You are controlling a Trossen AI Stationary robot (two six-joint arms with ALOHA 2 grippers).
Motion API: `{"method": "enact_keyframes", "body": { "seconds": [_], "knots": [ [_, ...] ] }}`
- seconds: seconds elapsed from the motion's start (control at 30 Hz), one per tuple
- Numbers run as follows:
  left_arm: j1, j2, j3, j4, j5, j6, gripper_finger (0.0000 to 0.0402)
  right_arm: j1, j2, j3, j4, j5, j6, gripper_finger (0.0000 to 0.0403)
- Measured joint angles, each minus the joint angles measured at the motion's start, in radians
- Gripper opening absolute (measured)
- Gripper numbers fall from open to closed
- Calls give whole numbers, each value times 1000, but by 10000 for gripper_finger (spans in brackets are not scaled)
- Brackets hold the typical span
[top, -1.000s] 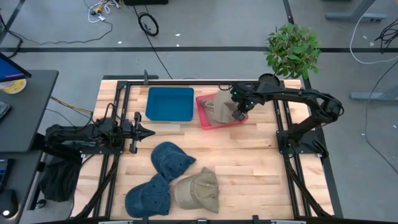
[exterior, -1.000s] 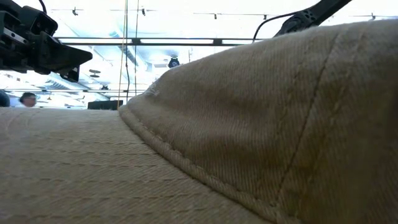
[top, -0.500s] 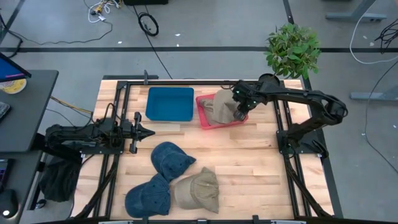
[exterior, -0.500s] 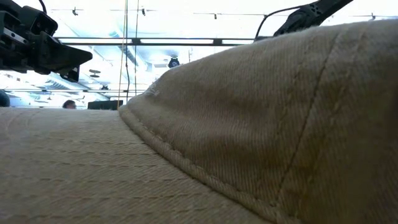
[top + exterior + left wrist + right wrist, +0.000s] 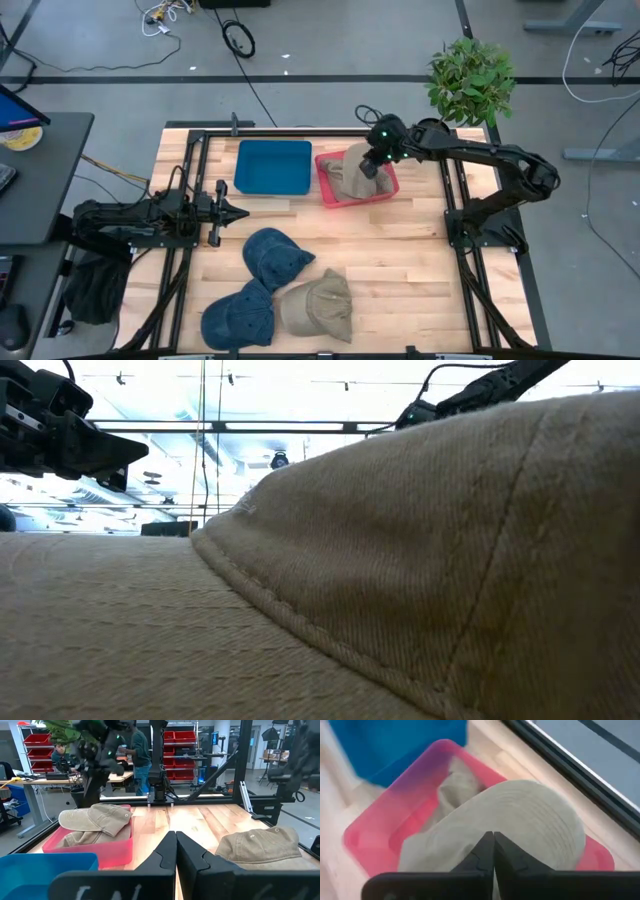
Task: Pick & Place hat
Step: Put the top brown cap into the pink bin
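A tan hat point(image 5: 350, 175) lies crumpled in the pink bin point(image 5: 330, 195), its brim resting on the bin's far rim point(image 5: 520, 815). My right gripper point(image 5: 372, 160) hangs shut just above the hat's far right part point(image 5: 493, 836) and seems to touch nothing. My left gripper point(image 5: 238, 212) waits shut over the table's left side point(image 5: 175, 836). Two blue hats point(image 5: 275, 255) point(image 5: 238, 315) and a second tan hat point(image 5: 318, 305) lie flat on the table near its near edge. That tan hat point(image 5: 400, 580) fills the low view.
A blue bin point(image 5: 273, 166) stands left of the pink bin at the far edge. Dark frame rails point(image 5: 455, 200) run along both sides of the table. A potted plant point(image 5: 470, 80) stands past the far right corner. People point(image 5: 140, 750) stand beyond the table.
My right gripper has moved from the pink bin's right side toward the far edge and a little left, rising over the tan hat. The hat has stayed in the bin.
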Motion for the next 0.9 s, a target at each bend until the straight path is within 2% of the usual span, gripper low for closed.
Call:
{"method": "enact_keyframes", "body": {
  "seconds": [0.13,0.3,0.43,0.57,0.9],
  "knots": [
    [0,0,0,0,0,0,3,-17,100,0,-6,0,4,3],
    [0,0,0,0,0,0,3,-28,232,5,23,-57,23,2],
    [0,0,0,0,0,0,3,-32,285,7,3,-62,53,1],
    [0,0,0,0,0,0,3,-34,278,5,-1,-57,47,1],
    [0,0,0,0,0,0,3,-43,97,-5,-28,-41,-6,0]
  ]
}}
